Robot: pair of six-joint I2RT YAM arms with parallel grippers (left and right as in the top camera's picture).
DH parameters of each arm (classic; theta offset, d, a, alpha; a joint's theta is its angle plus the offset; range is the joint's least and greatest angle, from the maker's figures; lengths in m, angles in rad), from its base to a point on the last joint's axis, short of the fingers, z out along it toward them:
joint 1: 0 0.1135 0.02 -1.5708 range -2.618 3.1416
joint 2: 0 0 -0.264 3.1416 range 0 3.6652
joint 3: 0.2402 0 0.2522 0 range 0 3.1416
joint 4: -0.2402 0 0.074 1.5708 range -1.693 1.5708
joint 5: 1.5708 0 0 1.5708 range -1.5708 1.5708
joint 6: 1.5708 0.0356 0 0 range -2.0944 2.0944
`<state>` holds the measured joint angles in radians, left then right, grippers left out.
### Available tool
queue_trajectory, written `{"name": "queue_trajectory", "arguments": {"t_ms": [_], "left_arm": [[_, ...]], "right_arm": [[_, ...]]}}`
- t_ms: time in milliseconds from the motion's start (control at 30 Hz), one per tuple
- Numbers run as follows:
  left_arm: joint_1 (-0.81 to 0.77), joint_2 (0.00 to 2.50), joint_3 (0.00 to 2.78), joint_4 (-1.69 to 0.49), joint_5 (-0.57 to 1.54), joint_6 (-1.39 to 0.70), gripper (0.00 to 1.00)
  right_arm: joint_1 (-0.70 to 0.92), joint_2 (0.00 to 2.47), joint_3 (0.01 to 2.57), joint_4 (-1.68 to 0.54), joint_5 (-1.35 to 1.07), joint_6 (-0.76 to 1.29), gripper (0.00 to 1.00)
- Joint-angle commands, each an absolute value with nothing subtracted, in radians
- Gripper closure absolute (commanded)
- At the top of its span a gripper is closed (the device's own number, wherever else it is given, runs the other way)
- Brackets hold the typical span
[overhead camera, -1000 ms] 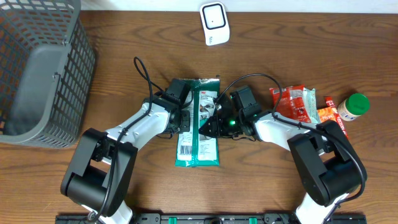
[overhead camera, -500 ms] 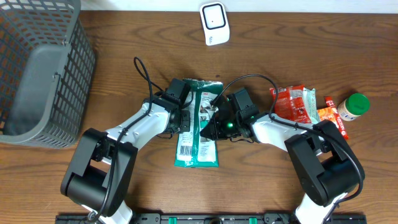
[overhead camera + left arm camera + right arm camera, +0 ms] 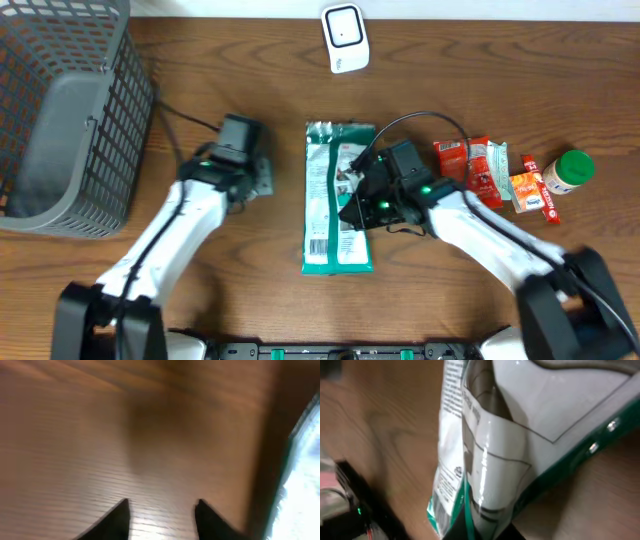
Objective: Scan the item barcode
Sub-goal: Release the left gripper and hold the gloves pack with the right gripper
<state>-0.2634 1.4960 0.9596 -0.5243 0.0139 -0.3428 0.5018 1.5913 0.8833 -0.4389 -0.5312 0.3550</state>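
Left jaws stand apart with nothing between them. Right jaws are pinched tight on the right edge of the green-and-white pouch (image 3: 338, 200).

Overhead: a second ago we had both sets of jaws at the pouch, one on each long edge. Now the left arm (image 3: 190, 215) has let go and swung out toward the basket (image 3: 60, 120), well clear. The pouch has slid a little to the right and sits straighter, mid-surface, below the scanner (image 3: 345, 38) and well apart from it. Its barcode (image 3: 320, 246) faces up near the bottom-left corner. The snack packets (image 3: 470, 165) and green-capped bottle (image 3: 572, 170) lie untouched on the right.

Left wrist: blurred. The fingertips (image 3: 119, 519) are spread over the bare wood surface (image 3: 100, 435), and a sliver of the pouch's edge (image 3: 305, 485) shows at far right.

Right wrist: the pouch film (image 3: 485, 460) rises straight out of the jaws, buckled into a fold. We can't tell if it is off the surface.

Our read: the handover is done and the right arm alone owns the pouch. The next step is to carry it up to the scanner, barcode toward the window. An edge pinch on floppy film could let it sag or twist.
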Motion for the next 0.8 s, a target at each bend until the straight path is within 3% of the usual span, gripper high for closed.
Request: {"name": "queue_trajectory", "arguments": {"t_ms": [0,167,267,767], "left_arm": [[-0.183,1.489,0.962,-0.53,-0.012,-0.334,0.51],[-0.133,1.489,0.962,-0.537,-0.012,-0.334,0.39],[-0.132,1.489,0.962,-0.537,-0.012,-0.334,0.18],[-0.132,1.489,0.961,-0.537,-0.012,-0.334,0.16]], "right_arm": [[0.492,1.489,0.96,-0.582,-0.367,0.288,0.99],[0.492,1.443,1.053,-0.754,-0.318,0.226,0.99],[0.492,1.442,1.08,-0.785,-0.318,0.219,0.99],[0.491,1.439,1.085,-0.839,-0.237,0.114,0.99]]}}
